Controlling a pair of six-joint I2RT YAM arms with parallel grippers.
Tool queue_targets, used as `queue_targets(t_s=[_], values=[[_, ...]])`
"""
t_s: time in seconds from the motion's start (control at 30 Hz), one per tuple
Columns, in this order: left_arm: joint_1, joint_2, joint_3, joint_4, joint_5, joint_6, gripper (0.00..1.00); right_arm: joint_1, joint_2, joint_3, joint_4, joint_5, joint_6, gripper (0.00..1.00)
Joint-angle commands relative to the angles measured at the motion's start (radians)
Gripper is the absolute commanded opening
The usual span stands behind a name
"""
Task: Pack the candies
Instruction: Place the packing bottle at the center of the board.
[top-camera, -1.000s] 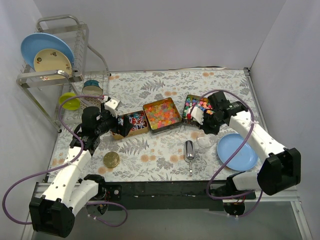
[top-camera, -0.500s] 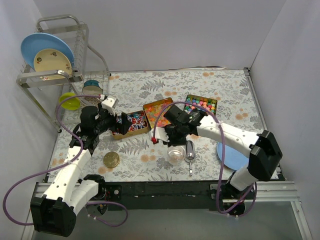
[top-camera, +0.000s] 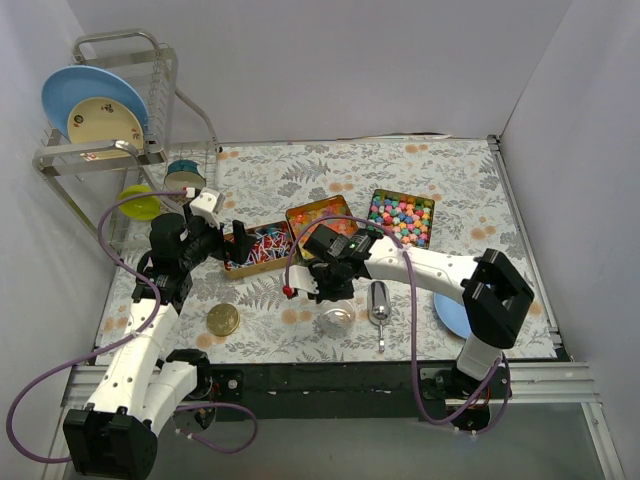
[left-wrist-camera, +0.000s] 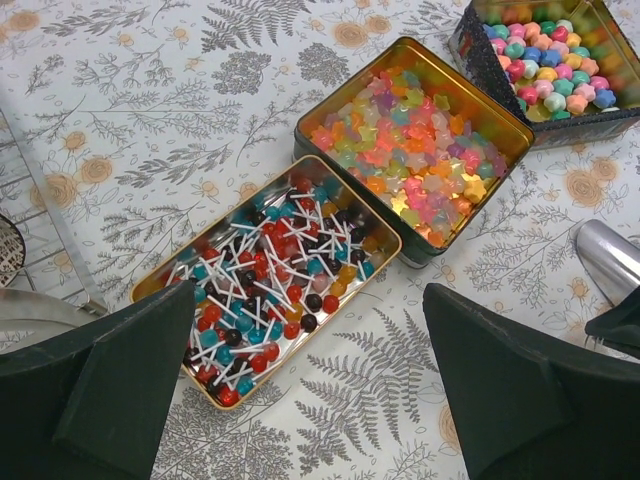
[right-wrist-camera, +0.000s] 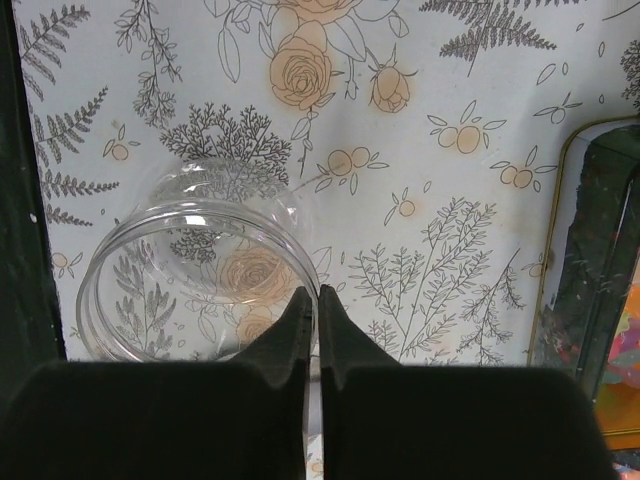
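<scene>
Closest to the arm bases I count one round gold lid (top-camera: 222, 319), one clear glass jar (top-camera: 337, 320), one metal scoop (top-camera: 379, 302) and one blue plate (top-camera: 447, 312), which is mostly tucked under the right arm. The jar stands upright on the flowery surface (top-camera: 300, 165), just left of the scoop. The right claw (right-wrist-camera: 318, 300) is pinched onto the jar's rim, fingers nearly touching. The left claw (left-wrist-camera: 309, 292) hangs spread wide over the leftmost tin, holding nothing.

Farther back, three open tins sit in a row, and that's where all the candies (left-wrist-camera: 270, 270) are, one kind per tin. At the far left there's one wire rack (top-camera: 60, 160) with four dishes (top-camera: 95, 105) in it.

Compared with half a second ago, the jar and right claw have slid a bit left and toward the near edge. A second ago they were over by the right tin. The left arm has backed off leftward a little.

The left tin (left-wrist-camera: 160, 275) holds tiny red, blue and dark balls on white sticks, all jumbled. The middle tin (left-wrist-camera: 345, 95) has glossy orange, yellow and pink gummies. The right tin (left-wrist-camera: 480, 65) has pastel star-shaped bits in lots of colours.
</scene>
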Motion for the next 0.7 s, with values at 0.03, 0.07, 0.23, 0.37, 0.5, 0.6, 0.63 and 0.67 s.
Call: queue_targets(t_s=[0.03, 0.07, 0.23, 0.37, 0.5, 0.6, 0.63, 0.67], values=[[0.007, -0.011, 0.003, 0.036, 0.022, -0.008, 0.98, 0.009, 0.016, 0.036, 0.035, 0.011, 0.042, 0.37], [0.007, -0.008, 0.006, 0.038, 0.027, -0.008, 0.98, 0.009, 0.008, 0.033, 0.034, 0.023, 0.052, 0.46], [0.007, -0.002, 0.018, 0.047, 0.042, -0.011, 0.98, -0.029, -0.19, -0.028, 0.04, 0.098, 0.16, 0.55], [0.007, 0.004, 0.018, 0.068, 0.056, -0.031, 0.98, -0.063, -0.367, -0.149, 0.055, 0.216, 0.337, 0.62], [0.007, 0.015, 0.006, 0.084, 0.056, -0.034, 0.98, -0.158, -0.435, -0.244, 0.015, 0.227, 0.536, 0.72], [0.007, 0.018, -0.005, 0.094, 0.039, -0.04, 0.98, -0.297, -0.429, -0.284, 0.011, 0.083, 0.667, 0.72], [0.007, 0.02, -0.008, 0.096, 0.038, -0.042, 0.98, -0.328, -0.417, -0.306, 0.014, 0.028, 0.69, 0.71], [0.007, 0.026, -0.008, 0.096, 0.036, -0.042, 0.98, -0.351, -0.412, -0.318, 0.021, 0.015, 0.708, 0.71]])
